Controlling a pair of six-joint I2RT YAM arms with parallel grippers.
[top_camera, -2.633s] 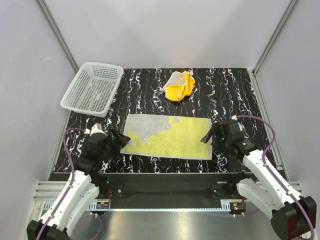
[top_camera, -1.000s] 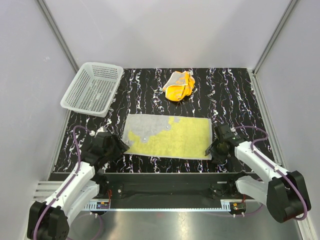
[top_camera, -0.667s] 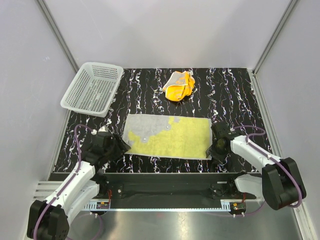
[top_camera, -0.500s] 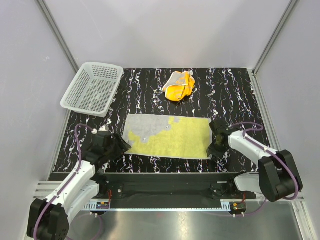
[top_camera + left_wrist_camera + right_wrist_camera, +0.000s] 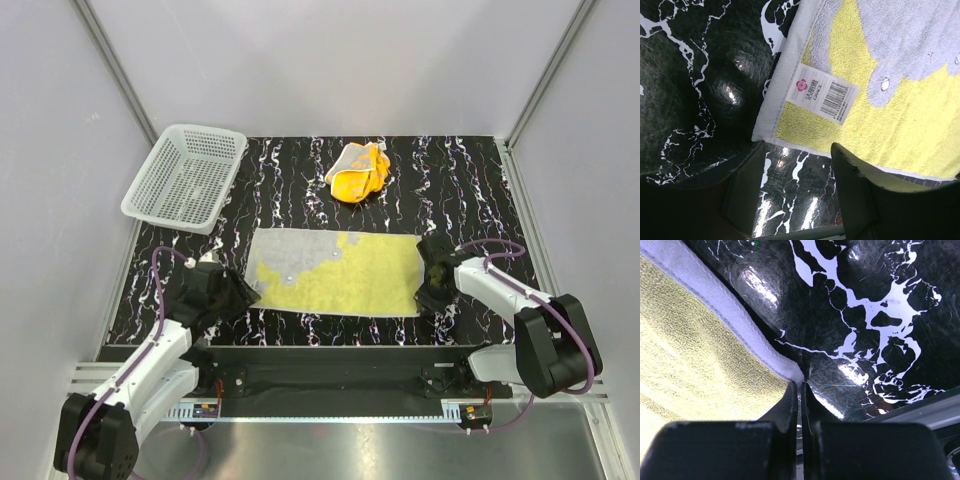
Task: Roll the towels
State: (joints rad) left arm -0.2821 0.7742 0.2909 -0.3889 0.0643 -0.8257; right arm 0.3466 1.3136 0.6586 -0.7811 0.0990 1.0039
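The pale yellow towel point(image 5: 340, 275) lies spread flat on the black marbled table, with a grey patch at its far left. The crumpled orange towel point(image 5: 358, 170) sits behind it. My right gripper point(image 5: 429, 288) is at the flat towel's near right corner. In the right wrist view its jaws point(image 5: 801, 385) are shut, and the white hem corner of the yellow towel point(image 5: 695, 355) is nipped at their tips. My left gripper point(image 5: 241, 296) is low at the near left corner. In the left wrist view it point(image 5: 795, 190) is open over bare table just short of the yellow towel's point(image 5: 880, 115) edge.
A white mesh basket point(image 5: 185, 175) stands at the back left. A white barcode label point(image 5: 822, 92) is sewn near the towel's left hem. Grey walls close in the table on both sides and at the back.
The right gripper has slid in to the yellow towel's near right corner and shut there. The left gripper has crept slightly toward the near left corner and narrowed a little.
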